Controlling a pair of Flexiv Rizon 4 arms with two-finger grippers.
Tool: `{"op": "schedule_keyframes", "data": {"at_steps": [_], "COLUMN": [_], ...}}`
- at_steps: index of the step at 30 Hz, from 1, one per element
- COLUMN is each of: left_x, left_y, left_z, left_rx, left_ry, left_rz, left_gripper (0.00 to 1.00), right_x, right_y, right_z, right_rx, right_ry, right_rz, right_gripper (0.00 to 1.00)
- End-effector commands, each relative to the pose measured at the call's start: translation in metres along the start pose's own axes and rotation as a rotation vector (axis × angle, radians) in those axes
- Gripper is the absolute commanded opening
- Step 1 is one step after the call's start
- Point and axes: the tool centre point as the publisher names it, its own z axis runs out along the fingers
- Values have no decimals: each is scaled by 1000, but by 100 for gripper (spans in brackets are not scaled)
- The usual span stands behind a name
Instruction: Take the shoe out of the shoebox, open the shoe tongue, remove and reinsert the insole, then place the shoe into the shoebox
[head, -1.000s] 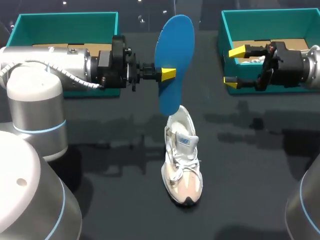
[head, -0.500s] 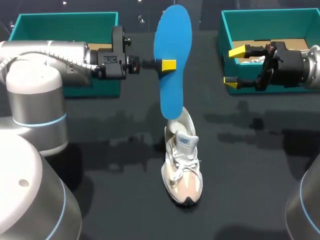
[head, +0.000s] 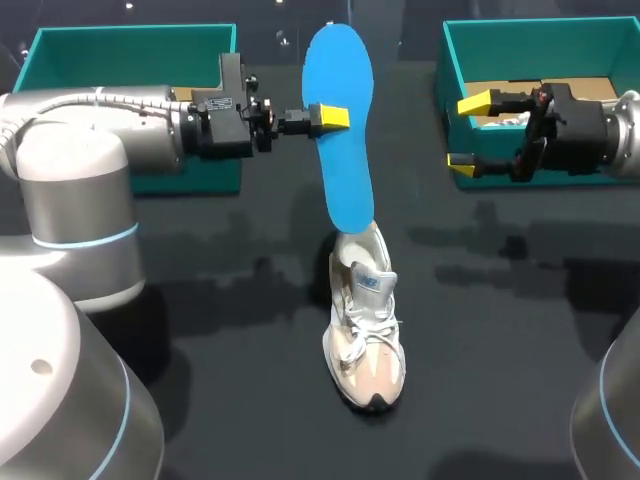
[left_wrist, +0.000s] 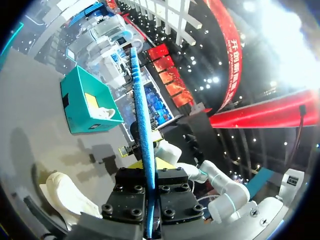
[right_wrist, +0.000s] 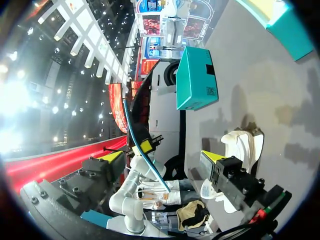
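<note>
Insole shift: over the last second the blue insole (head: 345, 170) has risen with the left gripper (head: 334, 117) and swung flatter; the right gripper (head: 468, 135) has not moved.
Left gripper: fingers closed on the insole's edge, in its upper half, so most of its length hangs below the grip.
Insole tip: lower end sits over the heel opening of the sneaker (head: 365, 330); I cannot tell whether it touches.
Sneaker: upright on the black table (head: 500, 330), toe toward the camera, nothing holding it.
Right gripper: fingers spread wide with nothing between them, over the right shoebox (head: 450, 60), well apart from the sneaker.
Risk, grip: a pinch on one edge may let the long insole pivot or slip.
Risk, entry: the tip could catch on the heel collar or tongue and fold.
Risk, shoe: pushing down on an unbraced sneaker could tip or slide it.
</note>
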Motion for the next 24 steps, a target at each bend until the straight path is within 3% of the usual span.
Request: {"op": "schedule_keyframes", "data": {"at_steps": [1,24], "left_x": [-6,-34], "left_y": [-5,-2], "left_z": [5,22], "left_rx": [-28,-5], "left_ry": [5,25], "left_rz": [-81,-332], "left_gripper": [0,0], "right_x": [0,0], "right_y": [-1,-1], "right_z": [1,1], "right_rx": [-1,-1], "right_ry": [-1,-1], "right_rz": [0,0], "right_gripper": [100,100]}}
